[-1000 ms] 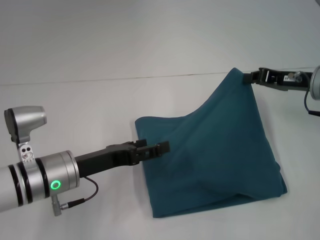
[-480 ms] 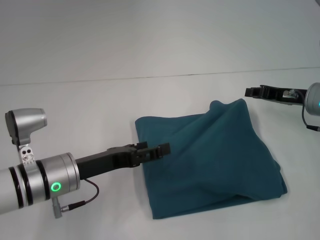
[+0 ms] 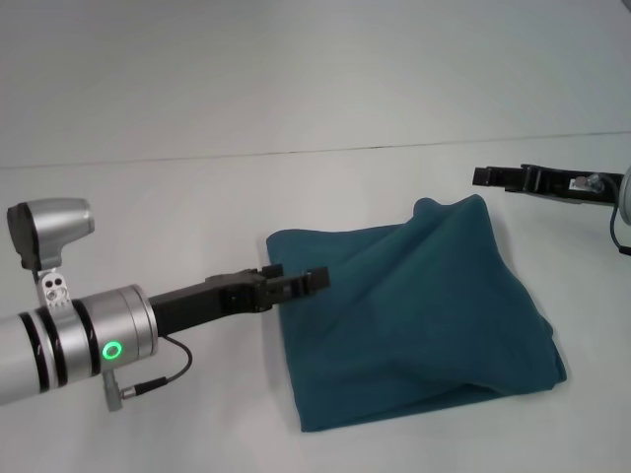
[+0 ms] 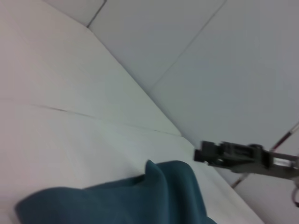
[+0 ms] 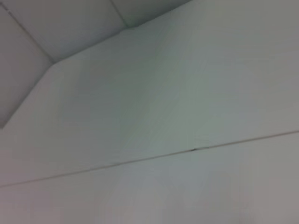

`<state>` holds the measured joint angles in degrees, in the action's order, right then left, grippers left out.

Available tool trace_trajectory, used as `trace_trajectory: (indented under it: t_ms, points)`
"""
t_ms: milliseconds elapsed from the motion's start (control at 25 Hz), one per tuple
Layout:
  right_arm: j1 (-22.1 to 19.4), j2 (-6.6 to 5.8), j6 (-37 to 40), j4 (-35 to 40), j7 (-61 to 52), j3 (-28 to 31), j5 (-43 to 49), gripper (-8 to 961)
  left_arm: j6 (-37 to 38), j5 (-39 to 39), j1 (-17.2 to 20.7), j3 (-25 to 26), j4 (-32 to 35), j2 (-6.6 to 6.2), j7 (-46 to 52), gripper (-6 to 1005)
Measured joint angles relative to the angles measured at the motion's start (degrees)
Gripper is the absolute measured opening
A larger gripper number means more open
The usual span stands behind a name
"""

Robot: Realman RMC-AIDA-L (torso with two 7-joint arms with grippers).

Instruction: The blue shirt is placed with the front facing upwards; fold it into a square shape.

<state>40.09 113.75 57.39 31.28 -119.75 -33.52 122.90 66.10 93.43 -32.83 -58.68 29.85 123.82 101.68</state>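
The blue shirt (image 3: 419, 315) lies folded on the worktop (image 3: 197, 207). The left gripper (image 3: 296, 283) hovers over its near-left edge, jaws released. The right gripper (image 3: 490, 177), jaws unclear, hangs beyond its raised far corner.

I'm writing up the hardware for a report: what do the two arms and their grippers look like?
The left arm is a silver cylinder with black bands, a glowing green ring light, a thin black cable looping beneath, and a silver side housing. Its left gripper is black and angular. The right gripper is also black, on a slim black link with metal parts and a dark cable; its right arm is silver.
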Motion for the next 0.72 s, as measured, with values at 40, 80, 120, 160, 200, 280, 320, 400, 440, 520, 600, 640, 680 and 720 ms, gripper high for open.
trace_trajectory:
  t_ms: [40,80,120,160,200,280,320,400,440,520,600,640,680,720]
  points:
    - [-0.14,-0.26,1.58,0.0,-0.11,0.0,0.0,537,-0.49,0.01,-0.18,0.02,0.02,-0.02,0.0,958]
    - [-0.36,-0.6,3.56,0.01,-0.34,-0.01,0.01,561,-1.8,0.2,-0.52,0.02,0.03,-0.05,0.0,958]
    - [-0.51,-0.82,4.78,0.01,-0.52,-0.02,0.02,586,-2.76,0.34,-0.78,-0.03,0.03,-0.08,0.0,958]
    - [-0.72,-1.06,5.71,0.01,-0.7,-0.01,0.02,610,-3.61,0.46,-1.03,-0.07,0.01,-0.13,0.0,958]
    - [-1.09,-1.37,7.08,0.04,-1.12,-0.01,0.02,634,-5.31,0.64,-1.53,-0.16,-0.09,-0.25,0.0,958]
    - [-1.75,-1.77,8.65,0.35,-1.85,0.02,0.06,683,-7.32,0.75,-2.21,-0.29,-0.3,-0.38,0.04,958]
    - [-2.16,-1.94,9.48,0.7,-2.28,0.03,0.11,683,-8.02,0.8,-2.46,-0.32,-0.35,-0.44,0.06,958]
    - [-2.93,-2.17,10.85,1.51,-2.95,0.04,0.14,684,-9.91,1.14,-3.26,-0.44,-0.45,-0.51,0.2,958]
    - [-3.4,-2.25,11.52,1.96,-3.26,0.07,0.09,684,-10.42,1.22,-3.51,-0.48,-0.49,-0.53,0.24,958]
    - [-4.12,-2.31,12.55,2.82,-3.85,0.18,-0.02,684,-12.28,1.42,-4.41,-0.63,-1.0,-0.58,0.35,957]
    - [-4.7,-2.31,13.09,3.49,-4.4,0.29,-0.04,685,-13.77,1.65,-5.41,-0.7,-1.88,-0.72,0.44,957]
    - [-4.91,-2.32,13.3,3.72,-4.6,0.32,-0.04,686,-14.38,1.84,-5.91,-0.7,-2.31,-0.82,0.52,957]
    - [-5.03,-2.35,13.52,3.9,-4.72,0.34,-0.04,686,-15.29,2.45,-6.57,-0.73,-2.76,-0.94,0.66,957]
    - [-5.09,-2.36,13.72,4.05,-4.77,0.39,-0.04,686,-15.98,2.98,-7.01,-0.73,-2.96,-0.95,0.72,957]
